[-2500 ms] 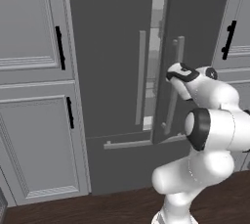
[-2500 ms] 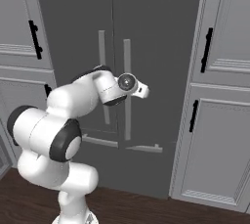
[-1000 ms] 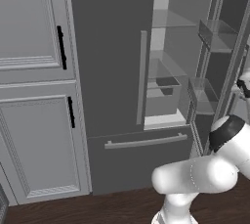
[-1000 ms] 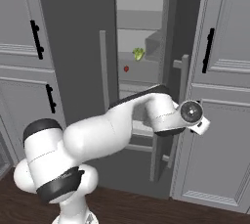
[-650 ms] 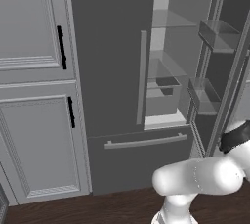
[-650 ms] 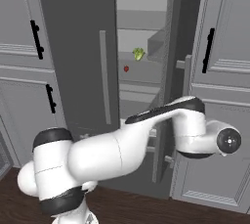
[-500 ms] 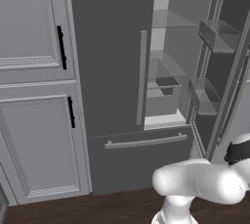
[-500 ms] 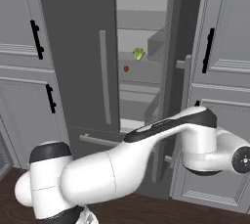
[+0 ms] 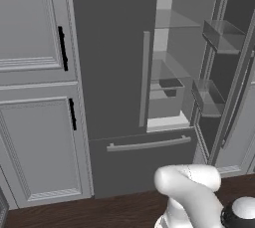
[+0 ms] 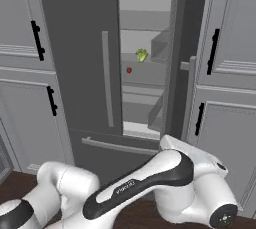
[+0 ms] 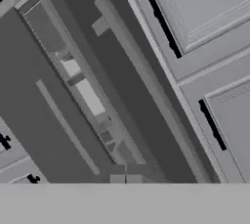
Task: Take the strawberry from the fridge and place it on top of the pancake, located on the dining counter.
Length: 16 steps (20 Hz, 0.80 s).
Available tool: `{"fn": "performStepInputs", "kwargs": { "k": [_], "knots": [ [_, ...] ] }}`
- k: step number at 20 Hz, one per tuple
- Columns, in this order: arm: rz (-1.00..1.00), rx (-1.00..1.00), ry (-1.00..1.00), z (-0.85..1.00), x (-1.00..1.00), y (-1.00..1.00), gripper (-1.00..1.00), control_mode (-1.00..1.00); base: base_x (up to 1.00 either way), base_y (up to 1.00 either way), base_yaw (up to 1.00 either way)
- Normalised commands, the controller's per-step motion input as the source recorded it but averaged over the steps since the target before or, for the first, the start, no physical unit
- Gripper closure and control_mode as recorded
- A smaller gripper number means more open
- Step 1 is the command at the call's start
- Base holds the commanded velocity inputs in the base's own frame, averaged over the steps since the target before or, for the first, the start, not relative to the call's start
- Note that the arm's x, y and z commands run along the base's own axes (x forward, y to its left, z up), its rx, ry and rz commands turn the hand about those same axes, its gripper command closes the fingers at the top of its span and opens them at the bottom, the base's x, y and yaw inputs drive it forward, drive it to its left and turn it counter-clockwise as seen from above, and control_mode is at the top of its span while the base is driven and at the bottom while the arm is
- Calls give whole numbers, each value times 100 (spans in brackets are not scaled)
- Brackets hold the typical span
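Both base views look forward from behind the arm, left and right, at the open fridge (image 9: 119, 72) (image 10: 80, 48), which the rolled hand view sees obliquely.

Fridge (image 10: 75, 33): dark grey doors and drawer, paler grey bar handles (image 10: 106, 80), light grey interior and shelves. Strawberry (image 10: 129, 70): red. Leafy item (image 10: 142, 55) just right of it: yellow-green. Cabinets (image 9: 30, 72): light grey, panelled, with black handles (image 9: 62, 48). Floor (image 9: 99, 212): dark brown wood grain.
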Motion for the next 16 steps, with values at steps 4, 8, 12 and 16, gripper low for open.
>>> {"fn": "performStepInputs", "kwargs": {
  "k": [4,8,12,16],
  "knots": [
    [-15,-13,-45,19,-11,100,100,-100,0,0,0],
    [-36,-1,-35,13,-38,100,100,-100,0,0,0],
    [-35,-1,-20,34,-48,100,100,-100,0,0,0],
    [-17,-10,-3,56,-6,99,100,-100,0,0,0]
  ]
}}
